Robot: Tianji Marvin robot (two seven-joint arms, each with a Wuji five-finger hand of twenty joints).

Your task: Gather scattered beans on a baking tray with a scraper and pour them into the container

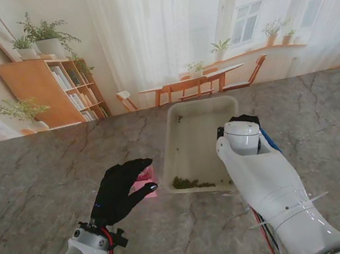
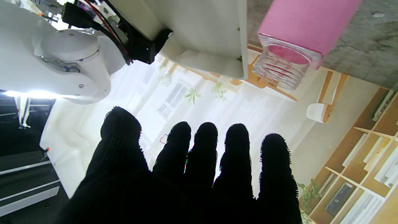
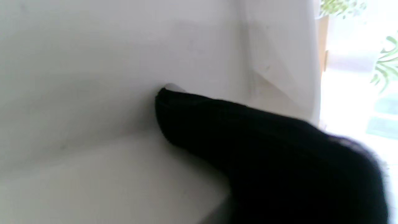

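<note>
Two hands work at the tray: the left hand hangs with fingers spread, holding nothing, beside the pink container; the right hand grips the tray's right wall. Beans lie heaped along the tray's near wall.

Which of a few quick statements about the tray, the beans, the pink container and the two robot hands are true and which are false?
1. The beans lie heaped at the tray's near edge. True.
2. The pink container sits inside the tray. False: it is on the table beside the tray's left near corner.
3. The left robot hand is open, fingers spread, by the pink container. True.
4. The tray is on the table's far left. False: it sits near the middle.
5. The right robot hand is at the tray's right side. True.
</note>
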